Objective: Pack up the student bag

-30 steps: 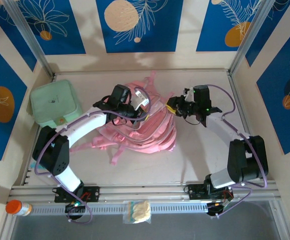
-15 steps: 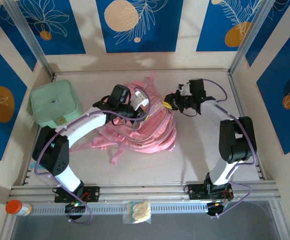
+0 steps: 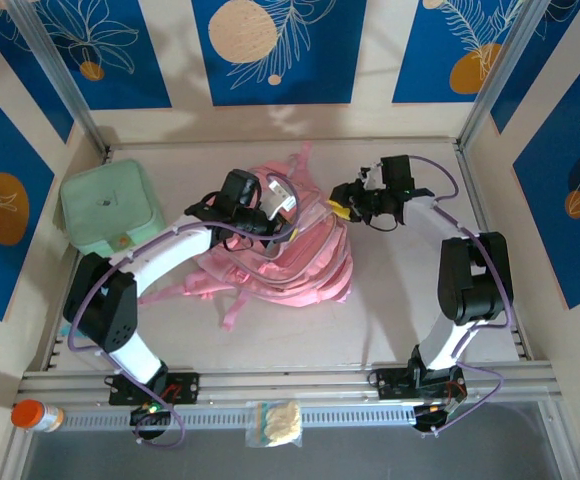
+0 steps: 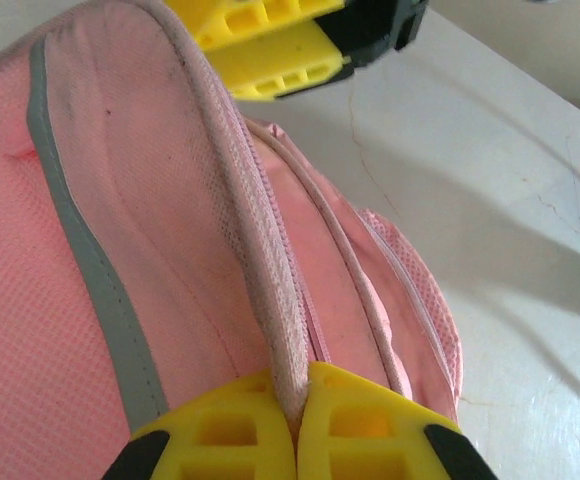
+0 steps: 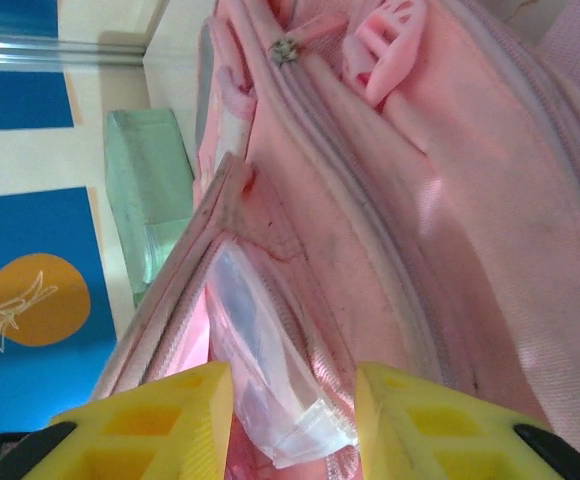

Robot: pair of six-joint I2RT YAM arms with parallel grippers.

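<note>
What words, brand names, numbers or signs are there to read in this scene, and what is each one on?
No text can be read anywhere.
On the mint-green case: a small dark mark on the lid, too small to read.
On the student bag: no lettering shows.
On the wall panels: leaf and circle drawings, no words.

Your left arm (image 3: 165,248) reaches forward and inward from its base, elbow bent. Its tool (image 4: 297,400) is pinched tight on a zip seam of the student bag (image 4: 170,250). Your right arm (image 3: 473,278) is folded steeply, forearm pointing left, and its tool (image 5: 292,390) has the fingers apart.
</note>
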